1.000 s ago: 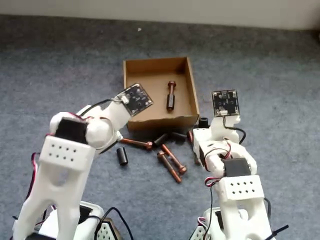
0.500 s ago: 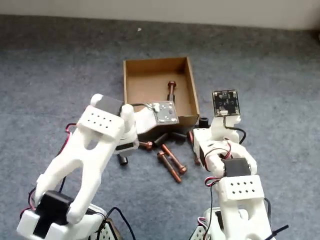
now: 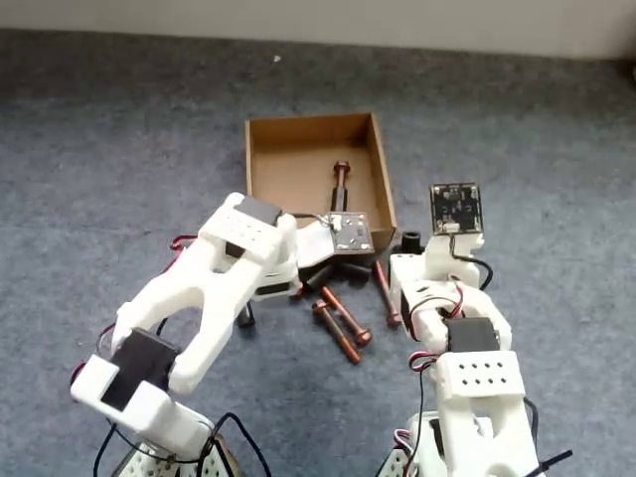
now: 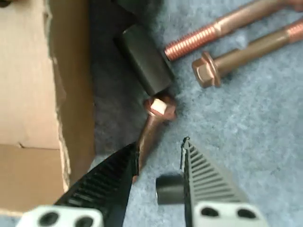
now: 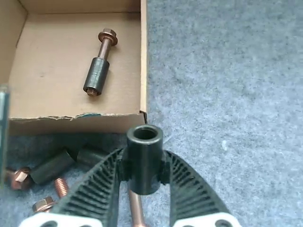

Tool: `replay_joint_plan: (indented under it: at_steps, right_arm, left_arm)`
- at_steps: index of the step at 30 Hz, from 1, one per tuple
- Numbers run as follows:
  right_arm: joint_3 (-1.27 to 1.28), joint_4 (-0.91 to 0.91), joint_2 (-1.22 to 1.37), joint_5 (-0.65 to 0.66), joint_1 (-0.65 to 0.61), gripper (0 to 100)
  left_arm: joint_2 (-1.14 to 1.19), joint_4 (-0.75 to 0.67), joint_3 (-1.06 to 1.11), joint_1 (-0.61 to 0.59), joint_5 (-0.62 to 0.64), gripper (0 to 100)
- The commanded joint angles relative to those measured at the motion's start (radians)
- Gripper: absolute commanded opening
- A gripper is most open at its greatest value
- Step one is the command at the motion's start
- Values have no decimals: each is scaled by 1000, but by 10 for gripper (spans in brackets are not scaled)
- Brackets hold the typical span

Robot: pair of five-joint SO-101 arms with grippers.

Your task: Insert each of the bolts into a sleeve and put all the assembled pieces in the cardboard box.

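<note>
Presently: right gripper [image 5: 144, 163] clamps sleeve [image 5: 144, 142] beside cardboard box [image 3: 260, 159]; left gripper [image 4: 160, 151], jaws narrowly parted, over bolt [image 4: 154, 123] there; grasp likely next.

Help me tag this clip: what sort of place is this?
Probably an indoor robotics work table: grey carpet-like covering, small white arms, loose bolts and sleeves beside a cardboard box.

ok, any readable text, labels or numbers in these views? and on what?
No readable text in any view.
Cardboard box: plain walls and floor, no print.
Circuit board on the right arm's wrist: faint marks, too small to read.
Loose bolts and the sleeve in the right end effector: no markings visible.
</note>
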Motion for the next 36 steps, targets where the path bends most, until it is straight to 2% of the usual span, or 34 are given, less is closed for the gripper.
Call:
replay_joint_plan:
  at_steps: [1, 10, 16, 24, 36]
  right_arm:
    - [-13, -27, -27, -5, 8, 5]
    - [-13, -27, -27, -3, 8, 5]
    - [-13, -27, -27, -3, 8, 5]
    - [-13, -27, -27, -2, 8, 5]
    - [-13, -27, -28, -2, 8, 5]
  left_arm:
    - [24, -77, -44, 30, -12, 171]
    - [137, -137, -45, 45, -8, 162]
    - [139, -130, -44, 47, -8, 3]
    - [128, -129, -44, 45, -6, 5]
    - [-285, -20, -33, 39, 173, 5]
